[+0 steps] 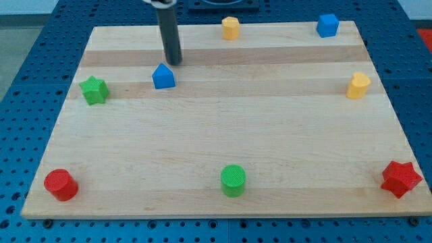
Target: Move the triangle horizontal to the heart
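Jaws-wise, this arm is just ending in a straight dark rod, so there's no wide or narrow for me to be telling you; my tip (174,63) is sitting on the worktop (270,135) just above the blue triangle (163,77) and a touch to its right, close but not quite touching as far as I'm seeing. Everything else I'm placing off that triangle: the green star (94,90) is sitting to its left and slightly lower; the top yellow block (231,28) is lying up and to its right near the far edge; the blue cube (327,25) is further right along that edge; the side yellow block (358,86) is sitting far right, slightly lower than the triangle; I can't tell which yellow one is the heart. The red cylinder (61,184) is sitting well below-left; the green cylinder (233,180) below-right; the red star (401,178) far below-right.
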